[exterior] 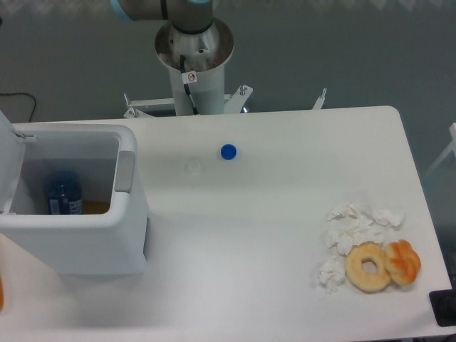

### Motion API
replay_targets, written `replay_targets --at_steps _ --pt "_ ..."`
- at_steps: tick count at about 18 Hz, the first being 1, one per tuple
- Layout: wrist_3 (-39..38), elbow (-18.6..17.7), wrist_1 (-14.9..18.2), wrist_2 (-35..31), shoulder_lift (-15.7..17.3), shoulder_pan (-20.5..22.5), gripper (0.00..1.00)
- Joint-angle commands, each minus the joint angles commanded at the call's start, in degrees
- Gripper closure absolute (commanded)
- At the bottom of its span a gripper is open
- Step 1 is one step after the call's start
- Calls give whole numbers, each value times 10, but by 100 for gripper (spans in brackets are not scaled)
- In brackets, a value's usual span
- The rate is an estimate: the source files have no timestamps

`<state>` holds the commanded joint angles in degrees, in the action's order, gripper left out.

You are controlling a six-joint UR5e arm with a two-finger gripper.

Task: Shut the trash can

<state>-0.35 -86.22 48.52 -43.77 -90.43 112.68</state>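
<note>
The trash can [78, 239] is a large white boxy bin at the left of the table, and it stands open. Its white lid [8, 167] is raised upright along the left edge of the frame. A grey latch tab [124, 172] sits on the bin's right rim. Inside lie a blue bottle [63, 194] and something orange. My gripper is out of view; only the arm's base column [194, 53] and a piece of the arm at the top edge show.
A blue bottle cap [228, 151] and a clear cap [193, 167] lie on the white table [271, 235]. Crumpled tissues [353, 229], a doughnut [368, 266] and an orange pastry [403, 261] sit at the right front.
</note>
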Motion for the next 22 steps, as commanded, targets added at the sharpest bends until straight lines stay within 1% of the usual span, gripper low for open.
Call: replay_targets --at_steps 5,8,16,22 --pt "4 7 -1 0 -19 -29 0" --pt "4 8 -1 -1 -26 -37 0" --pt "5 8 -1 -1 -29 -38 0" --pt "20 7 -1 -5 -33 -37 0"
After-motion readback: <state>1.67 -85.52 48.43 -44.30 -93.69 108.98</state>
